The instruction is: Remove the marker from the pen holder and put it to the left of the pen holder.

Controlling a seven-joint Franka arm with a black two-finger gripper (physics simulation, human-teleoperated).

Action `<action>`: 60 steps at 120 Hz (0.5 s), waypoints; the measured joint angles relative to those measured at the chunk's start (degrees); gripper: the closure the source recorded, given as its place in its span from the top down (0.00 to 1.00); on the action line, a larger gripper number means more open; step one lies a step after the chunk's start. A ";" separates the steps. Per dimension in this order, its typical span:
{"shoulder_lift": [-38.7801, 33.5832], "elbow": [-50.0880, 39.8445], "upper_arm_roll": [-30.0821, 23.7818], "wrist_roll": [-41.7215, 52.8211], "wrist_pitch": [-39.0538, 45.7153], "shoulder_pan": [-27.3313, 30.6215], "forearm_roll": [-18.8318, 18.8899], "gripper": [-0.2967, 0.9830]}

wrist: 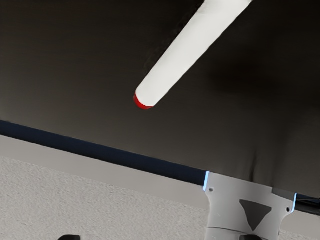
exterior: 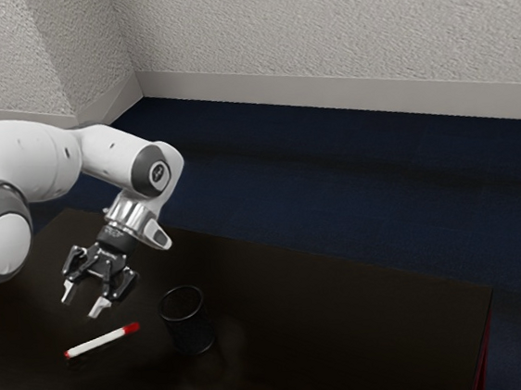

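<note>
The marker (exterior: 99, 341) is found out of the pen holder (exterior: 189, 331), lying flat on the dark table (exterior: 350, 335). It is placed on the holder's side toward the exterior view's left, near the holder, with a gap between the two. A white barrel is noted, with a longer red end directed toward the holder and a small red tip at the opposite end. In the wrist view that small tip and much of the barrel are seen, the barrel laid slantwise beneath the hand.

The pen holder is observed upright on the table; it is black, round and open at the top.

The black gripper (exterior: 83, 300) is held above the table, near the marker and apart from it. Its two fingers are spread apart, with pale tips directed downward at a tilt. It is carried by the white arm (exterior: 112, 159), which is extended from the exterior view's left and bent down at the wrist.

A red surface (exterior: 481, 363) is seen below the table's edge at the exterior view's right. Beyond the table, a dark blue floor (exterior: 380, 182) is bordered by a pale baseboard (exterior: 325, 95) and a rough, light grey wall (exterior: 335, 19). In the wrist view the arm's pale base (wrist: 225, 200) is recorded, marked with a dark triangle (wrist: 255, 212).
</note>
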 joint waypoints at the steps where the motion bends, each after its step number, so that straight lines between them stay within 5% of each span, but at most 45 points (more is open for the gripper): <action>1: 0.02 0.17 0.00 -0.05 0.07 0.08 0.00 0.54; 25: -8.74 2.76 -0.30 -0.72 5.73 0.60 -4.67 0.68; 43: -22.20 -0.68 -3.11 -0.75 14.05 0.21 -7.97 0.72; 60: -26.20 0.75 -6.93 -0.85 20.77 -0.32 -8.85 0.75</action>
